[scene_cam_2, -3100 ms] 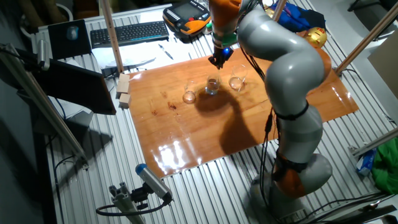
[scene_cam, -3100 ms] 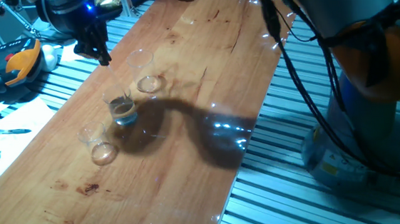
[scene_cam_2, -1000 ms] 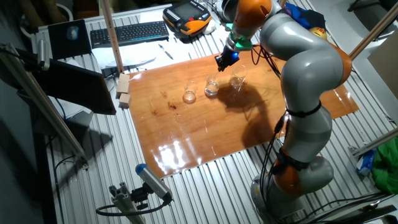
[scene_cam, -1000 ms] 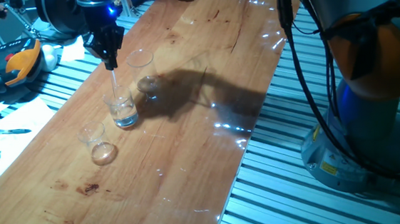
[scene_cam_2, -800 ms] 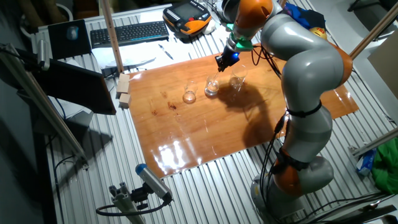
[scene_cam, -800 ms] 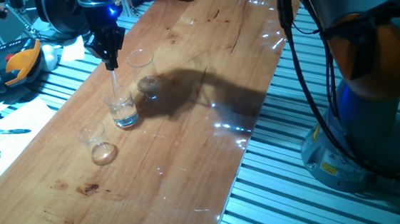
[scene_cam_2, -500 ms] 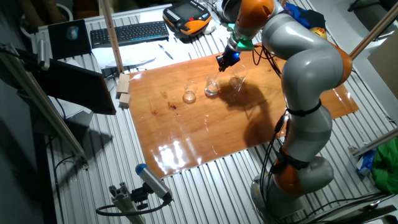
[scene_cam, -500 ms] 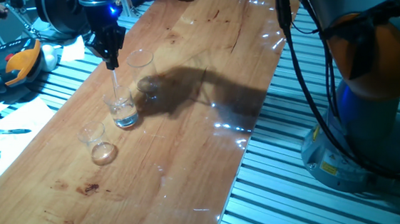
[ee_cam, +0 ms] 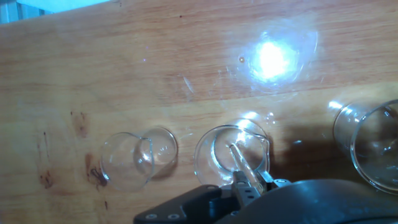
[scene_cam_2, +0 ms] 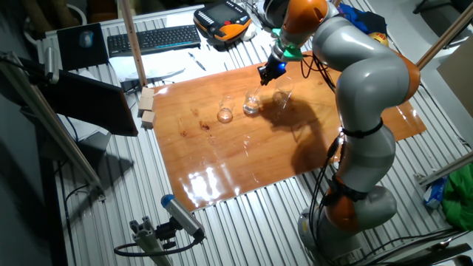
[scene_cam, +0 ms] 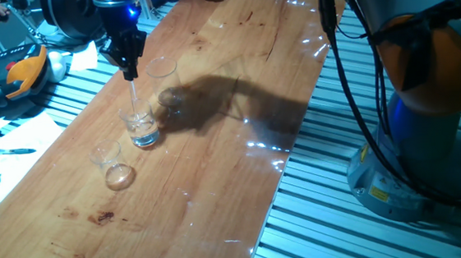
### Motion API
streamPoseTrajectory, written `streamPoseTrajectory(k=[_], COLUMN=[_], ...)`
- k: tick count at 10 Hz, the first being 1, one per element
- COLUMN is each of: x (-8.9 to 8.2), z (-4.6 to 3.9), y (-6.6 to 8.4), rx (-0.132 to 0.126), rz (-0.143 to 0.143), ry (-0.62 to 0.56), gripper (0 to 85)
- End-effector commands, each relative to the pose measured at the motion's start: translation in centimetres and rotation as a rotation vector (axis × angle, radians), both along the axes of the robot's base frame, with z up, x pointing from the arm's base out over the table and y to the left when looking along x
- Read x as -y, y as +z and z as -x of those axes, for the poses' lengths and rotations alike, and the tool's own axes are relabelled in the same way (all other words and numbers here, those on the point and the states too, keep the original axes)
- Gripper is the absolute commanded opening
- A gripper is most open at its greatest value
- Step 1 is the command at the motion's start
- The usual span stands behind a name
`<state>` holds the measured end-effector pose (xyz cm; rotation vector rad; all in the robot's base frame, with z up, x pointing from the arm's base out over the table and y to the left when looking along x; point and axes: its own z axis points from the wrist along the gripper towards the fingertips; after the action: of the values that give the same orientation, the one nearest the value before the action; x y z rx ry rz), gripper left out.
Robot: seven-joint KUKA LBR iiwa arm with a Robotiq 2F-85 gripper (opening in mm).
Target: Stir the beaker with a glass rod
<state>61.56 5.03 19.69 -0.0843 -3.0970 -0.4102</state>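
Observation:
The beaker [scene_cam: 141,127] is the middle one of three clear beakers in a row on the wooden table [scene_cam: 217,171]. It also shows in the other fixed view [scene_cam_2: 252,103] and in the hand view [ee_cam: 229,154]. My gripper [scene_cam: 130,70] hangs above it, shut on the glass rod [scene_cam: 135,99]. The thin clear rod points down into the beaker. In the hand view the rod [ee_cam: 244,165] runs from the gripper [ee_cam: 249,186] to the beaker's inside.
A taller, wider beaker [scene_cam: 163,78] stands just beyond the middle one, and a smaller beaker [scene_cam: 111,161] stands on the near side. Off the table's left edge lie an orange-black pendant [scene_cam: 12,74] and a keyboard [scene_cam_2: 153,39]. The robot base [scene_cam: 428,130] stands at the right.
Since three seconds ago the gripper came down a little over the middle beaker and the rod went lower. Over the last second the gripper moved only a little.

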Motion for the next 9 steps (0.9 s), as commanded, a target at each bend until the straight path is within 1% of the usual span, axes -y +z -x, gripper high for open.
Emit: streamPoseTrajectory(k=[1,3,5,8,9], x=[0.01,0.11,0.31,0.68,0.78], z=[0.06,0.18,0.36,0.51,0.55], y=[-0.06,-0.16,-0.17,-0.27,-0.23], rx=[0.012,0.028,0.036,0.037,0.034], rz=[-0.003,-0.014,-0.026,-0.045,-0.046], ry=[0.003,0.003,0.004,0.002,0.003], gripper=[0.0,0.0,0.0,0.0,0.0])
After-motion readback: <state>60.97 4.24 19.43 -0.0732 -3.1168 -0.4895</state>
